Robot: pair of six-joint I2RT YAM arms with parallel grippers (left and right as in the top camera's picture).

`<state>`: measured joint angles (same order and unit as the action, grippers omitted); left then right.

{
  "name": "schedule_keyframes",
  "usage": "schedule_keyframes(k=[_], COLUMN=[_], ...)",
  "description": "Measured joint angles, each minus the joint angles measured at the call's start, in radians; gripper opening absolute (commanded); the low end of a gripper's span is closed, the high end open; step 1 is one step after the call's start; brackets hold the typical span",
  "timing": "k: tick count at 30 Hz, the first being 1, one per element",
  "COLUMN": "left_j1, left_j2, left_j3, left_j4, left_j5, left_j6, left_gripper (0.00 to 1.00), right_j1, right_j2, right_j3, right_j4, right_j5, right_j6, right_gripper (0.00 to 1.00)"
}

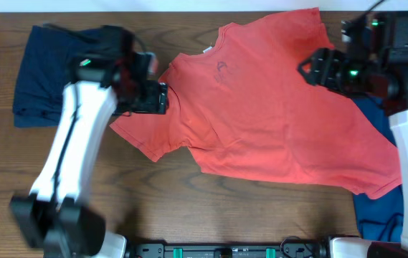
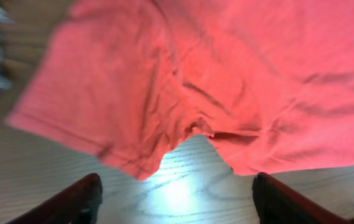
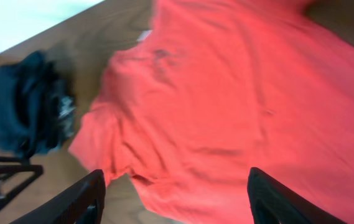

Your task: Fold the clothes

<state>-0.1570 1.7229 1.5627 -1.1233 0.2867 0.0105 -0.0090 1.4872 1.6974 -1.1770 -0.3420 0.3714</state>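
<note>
The clothes, a coral-red T-shirt [image 1: 261, 107], lie spread over the middle and right of the wooden table [image 1: 189, 208], with a white neck label [image 1: 207, 50] at the collar. My left gripper [image 1: 162, 98] hovers at the shirt's left sleeve. In the left wrist view its fingers [image 2: 80, 199] stand wide apart over bare wood, and the sleeve hem [image 2: 145, 165] lies just ahead of them. My right gripper [image 1: 305, 69] hangs over the shirt's far right part. It is open [image 3: 177, 180], with the shirt [image 3: 239, 93] below it and nothing between its fingers.
A dark navy garment [image 1: 39, 72] lies bunched at the back left and also shows in the right wrist view [image 3: 27, 112]. Blue cloth [image 1: 379, 208] sticks out from under the shirt at the right edge. The arm bases stand along the front edge.
</note>
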Motion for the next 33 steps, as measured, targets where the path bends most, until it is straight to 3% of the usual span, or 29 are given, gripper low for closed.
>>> schedule_keyframes(k=[7,10,15,23,29,33], left_j1=[-0.002,-0.002,-0.002,0.025,0.208,0.300], left_j2=[0.259,0.340,0.435,0.450,0.459,0.459], left_j3=[-0.002,-0.003,-0.003,-0.001,-0.004,-0.004], left_j4=[0.059,0.085,0.127,0.086,0.055,0.034], left_j5=[0.003,0.003,-0.024,-0.306,-0.403,-0.364], left_j6=[0.015,0.016,0.005,-0.206,-0.317,-0.313], left_gripper=[0.14,0.06,0.06,0.06,0.06,0.06], right_j1=[-0.132,-0.153,-0.153,-0.153,-0.166,-0.198], right_j2=[0.000,0.000,0.012,0.097,0.179,0.264], right_j3=[0.000,0.000,0.000,0.000,0.000,0.000], right_j4=[-0.055,-0.071,-0.121,-0.143,-0.140,-0.101], right_j5=[0.066,0.093,0.143,0.190,0.222,0.250], right_j6=[-0.015,-0.019,-0.022,-0.024,-0.024,-0.030], right_gripper=[0.77,0.78,0.79,0.79,0.79,0.66])
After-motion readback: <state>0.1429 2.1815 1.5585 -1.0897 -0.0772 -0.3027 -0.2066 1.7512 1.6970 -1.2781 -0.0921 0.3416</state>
